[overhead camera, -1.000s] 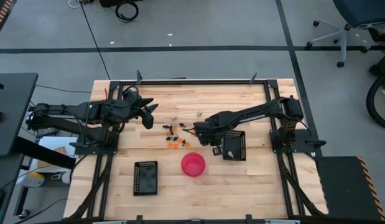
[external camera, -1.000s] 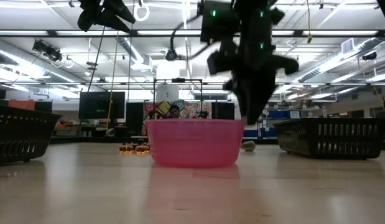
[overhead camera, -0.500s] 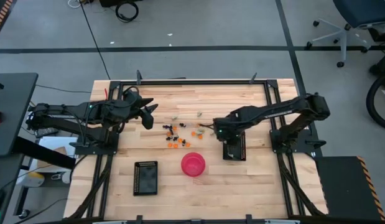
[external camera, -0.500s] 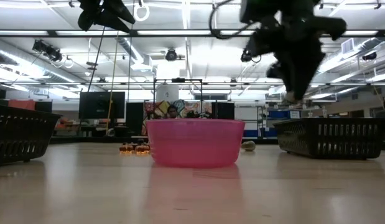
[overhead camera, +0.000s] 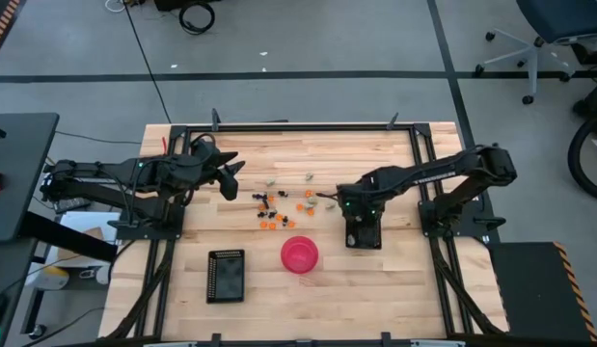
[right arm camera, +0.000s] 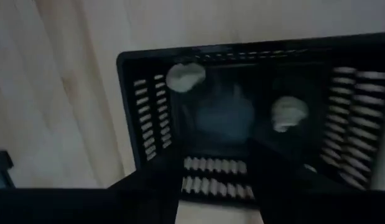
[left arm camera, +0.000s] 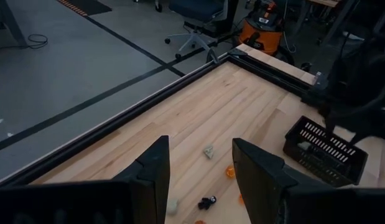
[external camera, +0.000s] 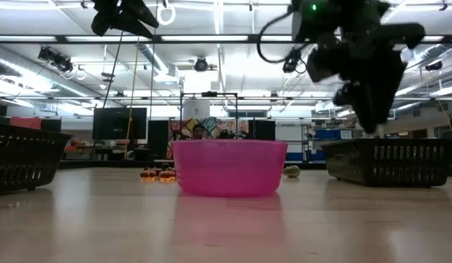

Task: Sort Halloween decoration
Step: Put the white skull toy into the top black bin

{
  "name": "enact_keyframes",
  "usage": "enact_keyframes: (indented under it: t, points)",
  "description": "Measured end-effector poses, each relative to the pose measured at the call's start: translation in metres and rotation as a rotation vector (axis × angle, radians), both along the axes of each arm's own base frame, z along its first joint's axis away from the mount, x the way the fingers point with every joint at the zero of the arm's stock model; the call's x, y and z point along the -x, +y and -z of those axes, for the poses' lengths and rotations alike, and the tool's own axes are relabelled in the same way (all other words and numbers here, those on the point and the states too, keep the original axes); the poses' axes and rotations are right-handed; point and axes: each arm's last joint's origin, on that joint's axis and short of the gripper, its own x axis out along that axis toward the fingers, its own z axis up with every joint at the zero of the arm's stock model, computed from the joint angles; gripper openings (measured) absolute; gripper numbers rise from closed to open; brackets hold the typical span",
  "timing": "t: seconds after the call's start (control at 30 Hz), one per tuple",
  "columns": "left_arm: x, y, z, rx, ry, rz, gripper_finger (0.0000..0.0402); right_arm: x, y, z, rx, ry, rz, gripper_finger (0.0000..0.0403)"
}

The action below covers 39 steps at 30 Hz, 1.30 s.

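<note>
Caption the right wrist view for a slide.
Right pincer hovers open over a black grid tray holding two pale whitish-green pieces.

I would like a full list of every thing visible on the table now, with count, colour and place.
Table: one, light wood, with a black frame around it.
Bowl: one, pink-red, near the front middle of the table.
Left tray: one, black grid, front left of the bowl.
Right tray: one, black grid, right of the bowl, under the right gripper.
Pale pieces in the right tray: two, whitish, apart from each other.
Loose decoration pieces: many, exact count unclear; orange, black and pale; scattered mid-table behind the bowl.
Left gripper: one, dark, open, above the table's left part, holding nothing.
Right gripper: one, dark, open, directly over the right tray.
</note>
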Motion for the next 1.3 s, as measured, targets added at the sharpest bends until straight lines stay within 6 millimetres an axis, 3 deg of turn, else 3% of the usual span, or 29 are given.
enact_keyframes:
  t: [0.13, 0.23, 0.53, 0.83, 1.07, 1.3]
  points:
    - [-0.001, 0.0, -0.001, 0.003, -0.014, -0.001, 0.0149, -0.017, -0.004, -0.028, 0.133, -0.131, -0.04, 0.0177]
    - [-0.001, 0.0, -0.002, 0.005, -0.022, -0.002, 0.0149, -0.035, -0.014, -0.031, 0.155, -0.204, -0.018, 0.0177]
    - [-0.001, 0.0, -0.002, 0.006, -0.022, -0.002, 0.0149, -0.08, -0.038, 0.007, 0.187, -0.216, -0.073, 0.0209]
    - [-0.001, 0.0, -0.001, 0.005, -0.015, -0.002, 0.0149, -0.092, -0.055, 0.053, 0.281, -0.073, -0.171, 0.0247]
    - [0.0, 0.0, 0.0, 0.004, -0.004, -0.002, 0.0149, -0.095, -0.057, 0.075, 0.26, -0.019, -0.244, 0.0227]
    - [0.0, 0.0, 0.0, 0.002, -0.002, -0.001, 0.0149, -0.095, -0.057, 0.076, 0.247, -0.015, -0.242, 0.0152]
